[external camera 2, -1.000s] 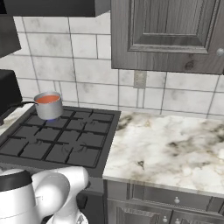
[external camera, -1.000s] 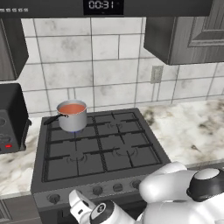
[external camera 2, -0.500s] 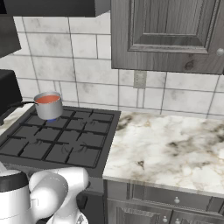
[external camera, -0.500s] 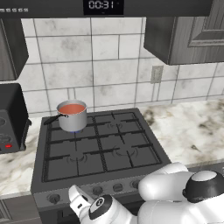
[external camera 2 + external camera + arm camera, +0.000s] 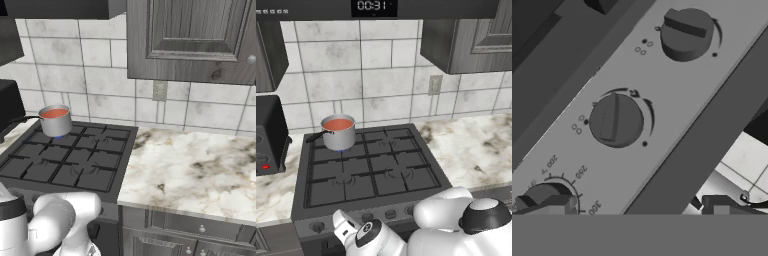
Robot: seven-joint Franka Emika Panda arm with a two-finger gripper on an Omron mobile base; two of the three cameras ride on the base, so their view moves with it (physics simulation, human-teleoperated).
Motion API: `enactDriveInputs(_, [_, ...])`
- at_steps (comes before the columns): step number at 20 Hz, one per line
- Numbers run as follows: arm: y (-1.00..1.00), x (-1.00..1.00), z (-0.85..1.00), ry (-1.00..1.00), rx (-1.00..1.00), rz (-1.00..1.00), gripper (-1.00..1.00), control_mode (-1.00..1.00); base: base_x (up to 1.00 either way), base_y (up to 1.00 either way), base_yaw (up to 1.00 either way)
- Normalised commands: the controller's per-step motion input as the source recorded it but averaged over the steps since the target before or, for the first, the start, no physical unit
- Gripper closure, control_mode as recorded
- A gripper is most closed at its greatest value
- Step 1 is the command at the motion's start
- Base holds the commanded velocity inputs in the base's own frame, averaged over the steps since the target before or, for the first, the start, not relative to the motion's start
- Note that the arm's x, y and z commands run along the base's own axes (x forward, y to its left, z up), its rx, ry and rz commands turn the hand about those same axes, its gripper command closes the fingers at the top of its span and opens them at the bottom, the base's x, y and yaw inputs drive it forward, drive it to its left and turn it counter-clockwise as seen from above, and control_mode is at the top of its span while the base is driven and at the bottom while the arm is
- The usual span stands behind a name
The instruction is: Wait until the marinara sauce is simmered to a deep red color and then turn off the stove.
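1. From the left base view, the marinara sauce [image 5: 338, 124] sits orange-red in a small steel saucepan [image 5: 339, 136] on the back-left burner of the stove [image 5: 371, 167], a blue flame showing under it. My arm reaches low in front of the row of knobs.
2. From the right base view, the saucepan stands at the stove's far left corner, well apart from the marble surface [image 5: 200, 170] on the right.
3. In the hand view, my claw [image 5: 639, 205] is spread wide with nothing between the tips, facing the panel just below a round knob [image 5: 616, 121].
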Motion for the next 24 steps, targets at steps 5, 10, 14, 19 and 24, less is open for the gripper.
enactDriveInputs(5, [0.21,0.0,-0.09,0.0,0.0,0.0,-1.0,-1.0,0.0,0.0,0.0])
enactDriveInputs(10, [0.11,0.0,-0.11,-0.01,0.0,0.0,-1.0,-1.0,0.0,0.0,0.0])
enactDriveInputs(14, [0.0,0.01,-0.13,-0.04,0.0,0.0,-1.0,-1.0,0.0,0.0,0.0])
enactDriveInputs(19, [0.0,0.03,-0.1,-0.05,0.0,0.0,-1.0,-1.0,0.0,0.0,0.0])
enactDriveInputs(24, [0.0,0.08,-0.02,-0.03,0.0,0.0,-1.0,-1.0,0.0,0.0,0.0])
